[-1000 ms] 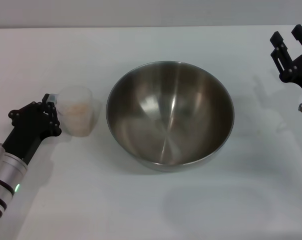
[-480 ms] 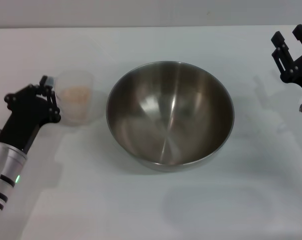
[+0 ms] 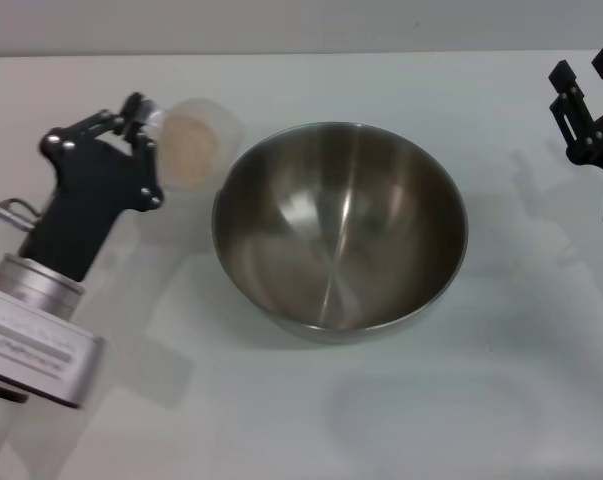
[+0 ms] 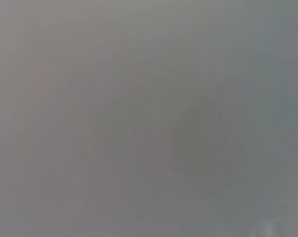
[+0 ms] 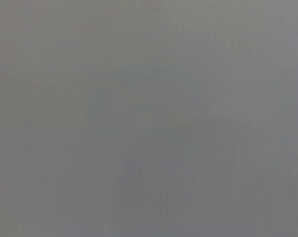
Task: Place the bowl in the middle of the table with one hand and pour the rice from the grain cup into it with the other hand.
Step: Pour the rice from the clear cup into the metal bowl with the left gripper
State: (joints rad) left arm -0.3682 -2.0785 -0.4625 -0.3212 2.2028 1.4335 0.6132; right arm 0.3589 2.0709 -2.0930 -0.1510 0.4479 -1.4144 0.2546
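The steel bowl [image 3: 339, 228] stands in the middle of the white table [image 3: 311, 420], empty inside. My left gripper [image 3: 146, 125] is shut on the handle of the clear grain cup [image 3: 193, 140] and holds it raised beside the bowl's left rim, its mouth tipped so that the pale rice [image 3: 188, 148] shows inside. My right gripper [image 3: 585, 72] is open and empty at the far right edge, well away from the bowl. Both wrist views show only flat grey.
The silver left arm [image 3: 36, 320] reaches over the table's front left. The arm and cup cast shadows to the left of the bowl.
My left gripper has lifted the grain cup off the table, carried it up and right toward the bowl's left rim, and begun tipping it. The right gripper has barely moved.
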